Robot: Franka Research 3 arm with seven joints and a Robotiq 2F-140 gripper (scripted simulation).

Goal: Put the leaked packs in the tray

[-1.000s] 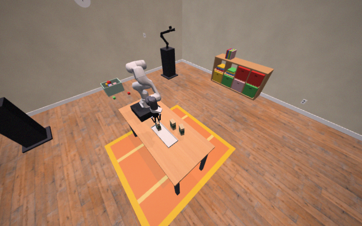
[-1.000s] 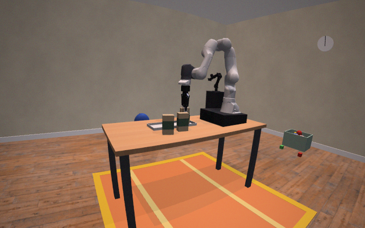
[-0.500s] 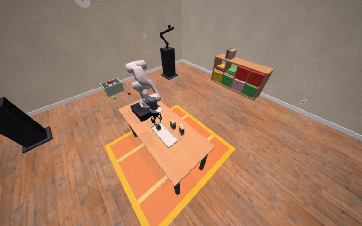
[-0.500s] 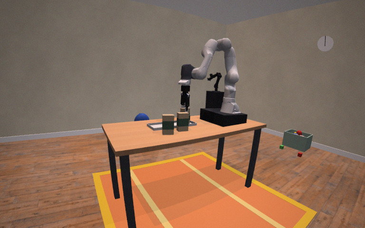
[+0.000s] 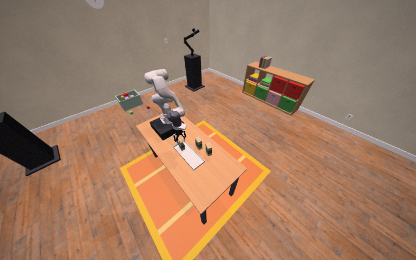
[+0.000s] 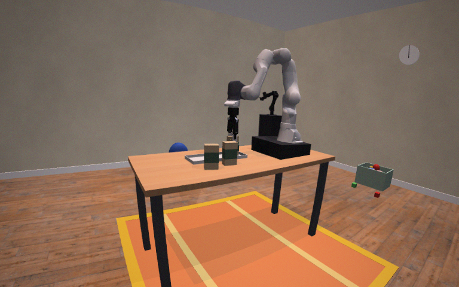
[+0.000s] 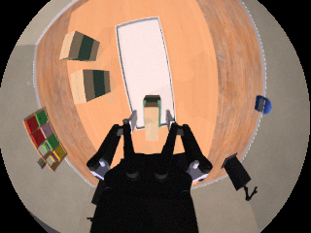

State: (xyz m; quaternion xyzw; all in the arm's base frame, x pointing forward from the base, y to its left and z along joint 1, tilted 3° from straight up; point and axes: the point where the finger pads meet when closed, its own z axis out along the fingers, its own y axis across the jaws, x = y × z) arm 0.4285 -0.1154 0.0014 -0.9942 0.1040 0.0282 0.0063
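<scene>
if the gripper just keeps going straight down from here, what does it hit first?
Likely the coffee pack standing in the near end of the tray. The gripper is open, its fingers either side of the pack; how low they reach is unclear.

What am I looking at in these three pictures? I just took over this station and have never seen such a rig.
One white robot arm stands on a black base on a wooden table. One picture looks down from high in the room, one from the side, and the round one from a camera on the wrist. On the table lie a flat tray and three coffee packs. Two packs stand beside the tray. The third pack stands at the tray's near end, between the fingers of the gripper. The gripper is open, fingers apart on either side of the pack, so it holds nothing.
</scene>
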